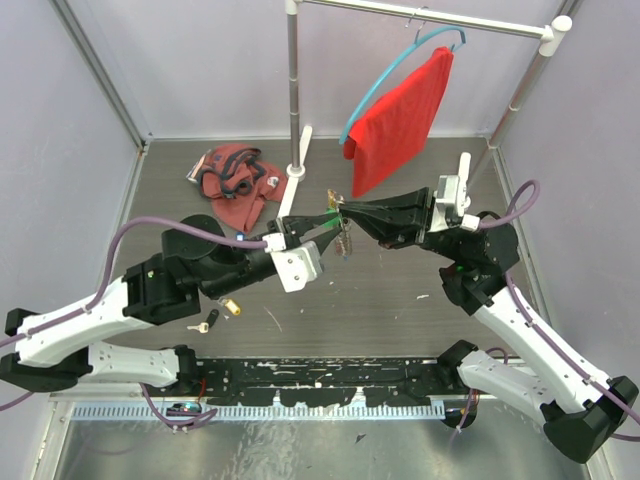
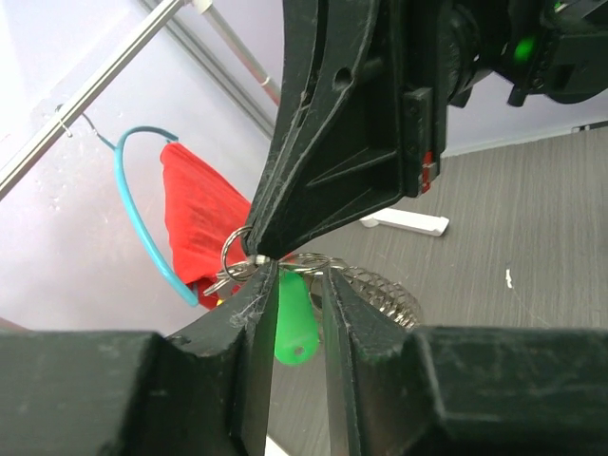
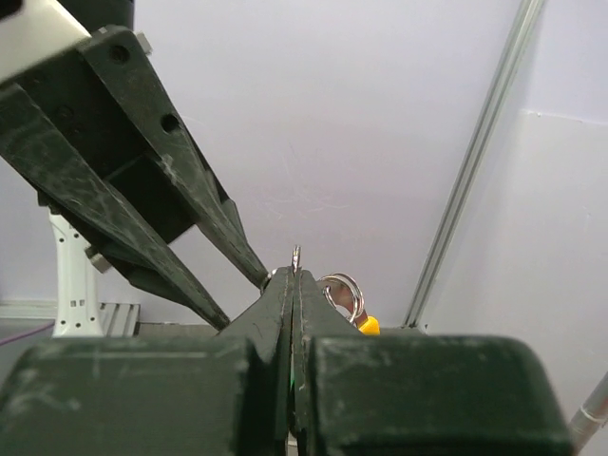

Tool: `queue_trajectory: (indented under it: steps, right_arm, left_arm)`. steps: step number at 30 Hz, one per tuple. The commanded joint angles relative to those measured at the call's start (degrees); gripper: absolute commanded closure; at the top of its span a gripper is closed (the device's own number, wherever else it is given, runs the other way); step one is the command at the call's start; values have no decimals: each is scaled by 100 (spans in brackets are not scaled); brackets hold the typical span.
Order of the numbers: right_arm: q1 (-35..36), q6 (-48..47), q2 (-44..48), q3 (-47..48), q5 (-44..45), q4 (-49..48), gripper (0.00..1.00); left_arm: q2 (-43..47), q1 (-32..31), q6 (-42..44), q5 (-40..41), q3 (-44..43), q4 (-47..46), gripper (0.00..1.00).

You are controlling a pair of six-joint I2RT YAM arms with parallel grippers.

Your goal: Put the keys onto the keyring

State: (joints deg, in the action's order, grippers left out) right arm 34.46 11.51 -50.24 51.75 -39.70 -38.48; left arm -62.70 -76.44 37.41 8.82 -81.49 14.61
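The keyring (image 2: 309,258) hangs above the table between both arms, with a green tag (image 2: 293,318), a small silver ring (image 3: 344,290), a yellow key head (image 3: 369,325) and a coiled metal spring (image 2: 389,290) on it. My right gripper (image 3: 295,271) is shut on the keyring, whose thin edge (image 3: 296,255) pokes out between the tips. My left gripper (image 2: 298,275) is open, one finger on each side of the green tag, tips just under the ring. In the top view the two grippers (image 1: 325,225) (image 1: 345,208) meet tip to tip. Two loose keys, yellow (image 1: 232,307) and black (image 1: 210,320), lie on the table.
A red cloth (image 1: 400,115) hangs on a blue hanger from a rail behind the grippers. The rack's pole (image 1: 293,90) stands just left of it. A red and black bundle (image 1: 235,180) lies at the back left of the table.
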Motion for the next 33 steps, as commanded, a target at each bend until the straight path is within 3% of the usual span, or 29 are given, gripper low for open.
queue_trajectory:
  steps: [1,14,20,33]
  right_arm:
    - [15,-411,78,131,185,168,99]
    - [14,-1529,242,628,-415,1468,99]
    - [16,-1895,247,851,-1291,1783,99]
    - [10,-2282,374,1002,-1680,2148,99]
  left_arm:
    - [281,-90,-142,-169,102,-384,67]
    - [521,-97,-88,400,267,-242,61]
    - [379,-95,-144,-85,102,112,59]
    - [479,-94,-364,-344,228,37,62]
